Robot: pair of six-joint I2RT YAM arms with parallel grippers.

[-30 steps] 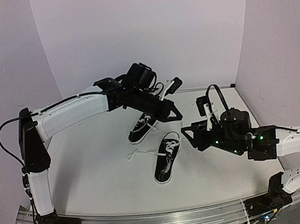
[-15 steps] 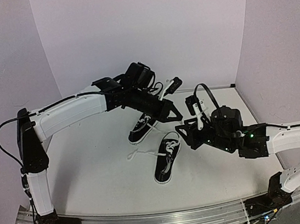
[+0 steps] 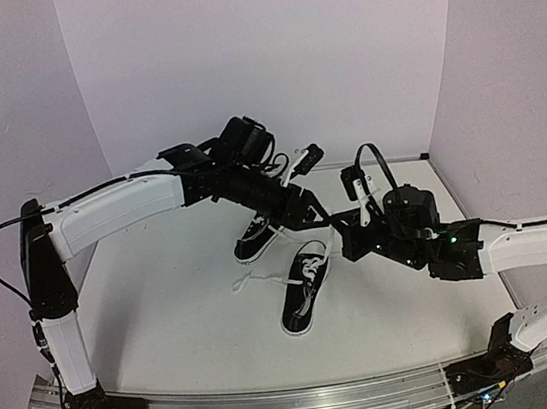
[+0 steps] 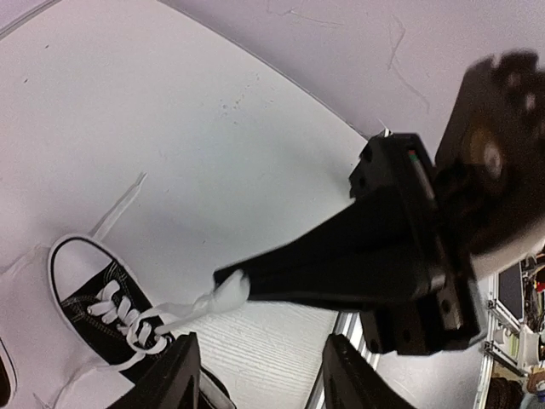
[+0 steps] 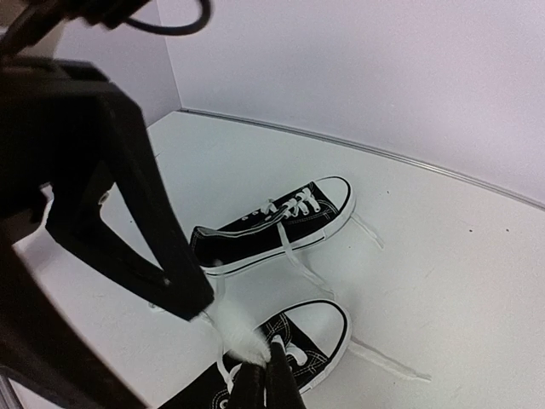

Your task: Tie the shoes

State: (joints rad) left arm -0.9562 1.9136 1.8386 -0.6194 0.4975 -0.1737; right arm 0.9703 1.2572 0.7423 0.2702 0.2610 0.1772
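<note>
We see two black shoes with white soles on the white desk (image 3: 166, 309), set well in from its edges. The far shoe (image 3: 256, 237) stands upright and the near shoe (image 3: 303, 289) sits just in front of it. The right end effector (image 5: 264, 385) is pinched together on a white lace (image 5: 237, 334). From the left wrist, this lace runs back to the eyelets of the near shoe. The left end effector (image 4: 260, 375) hangs just beside that pinch, with its fingers apart and nothing between them.

The left arm (image 3: 132, 203) reaches across above the far shoe and hides its toe end from the top camera. The two end effectors crowd the space over the near shoe's toe. A loose lace (image 3: 249, 283) trails on the desk to the left of the near shoe. A black cable (image 3: 379, 165) loops above the right wrist. Pale walls (image 3: 264, 54) close in the back, and a metal rail (image 3: 299, 398) runs along the near edge.
</note>
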